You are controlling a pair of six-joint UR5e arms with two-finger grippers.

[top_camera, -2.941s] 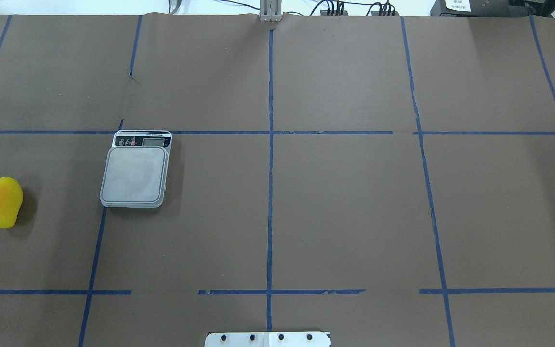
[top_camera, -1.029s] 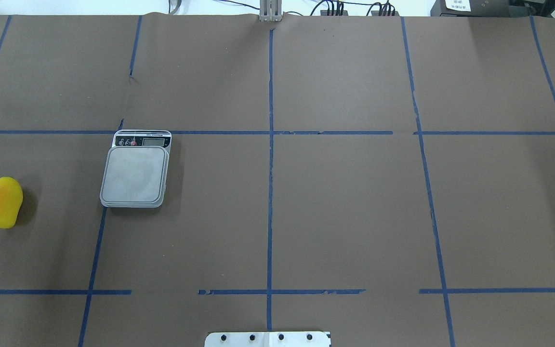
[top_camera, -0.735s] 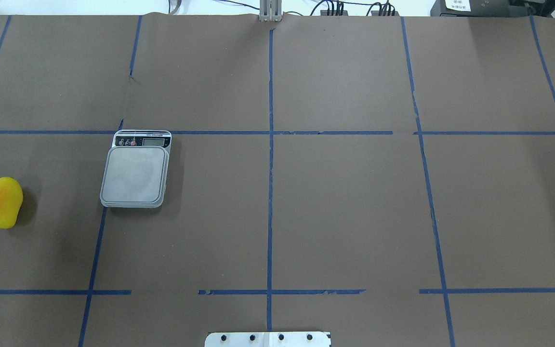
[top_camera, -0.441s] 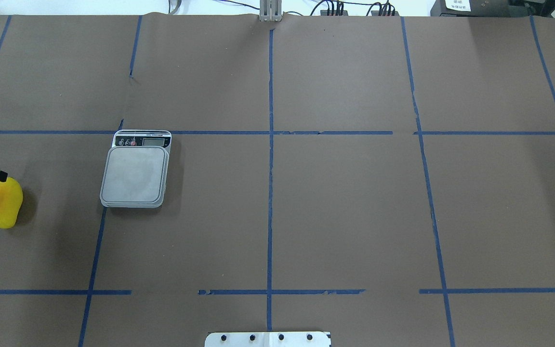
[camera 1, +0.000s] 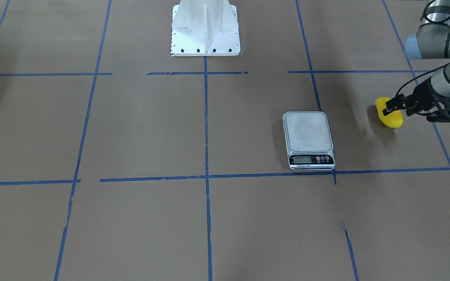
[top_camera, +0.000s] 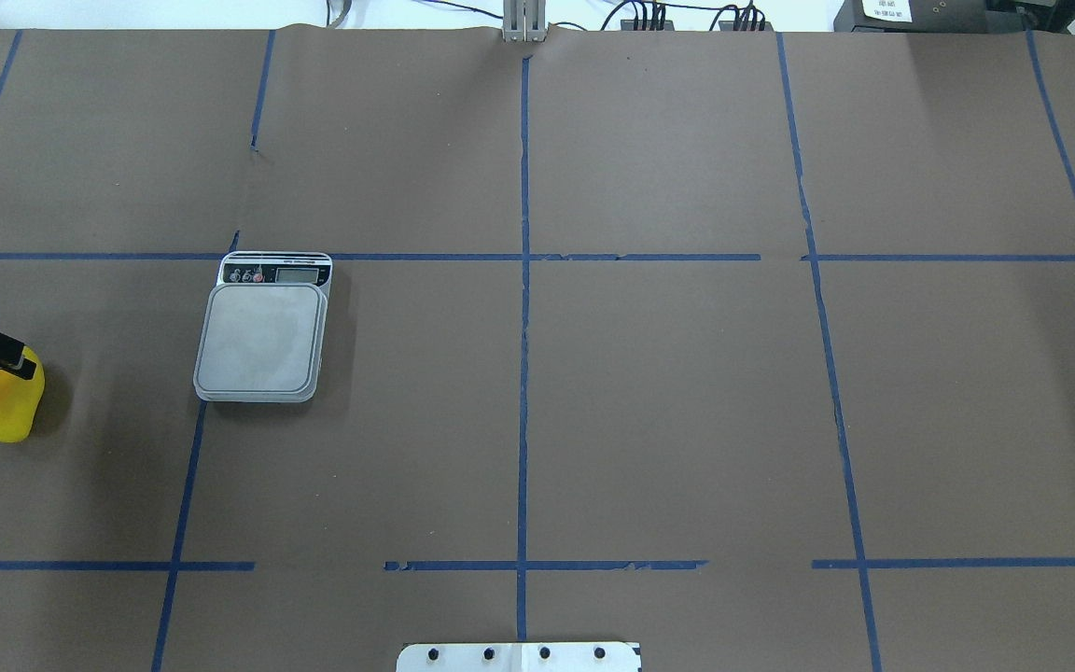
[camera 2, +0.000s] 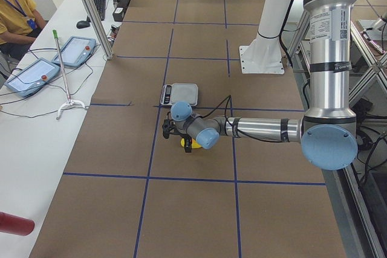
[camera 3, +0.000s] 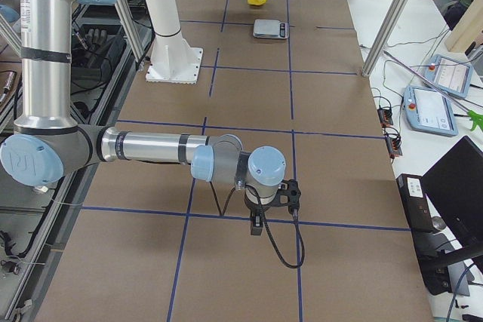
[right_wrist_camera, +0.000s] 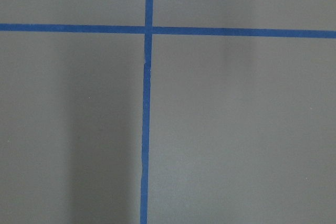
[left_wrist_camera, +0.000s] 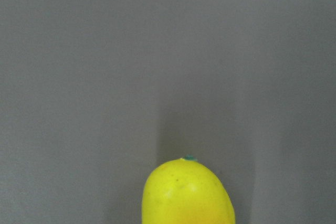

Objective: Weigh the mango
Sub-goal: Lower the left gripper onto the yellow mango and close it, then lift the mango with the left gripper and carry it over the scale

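Lying on the worktop [top_camera: 687,420] at the robot's far left, the mango [top_camera: 4,411] is well apart from the scale [top_camera: 262,338], whose platform is bare. The left gripper [camera 1: 390,108] hangs over the mango's end. Its jaws appear parted and grip nothing, which I judge to be a lining-up for the pick. The right gripper [camera 3: 260,220] sits far off over the worktop, open and empty.

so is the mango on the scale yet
No, the mango lies off to the side, apart from the scale, whose platform is bare.
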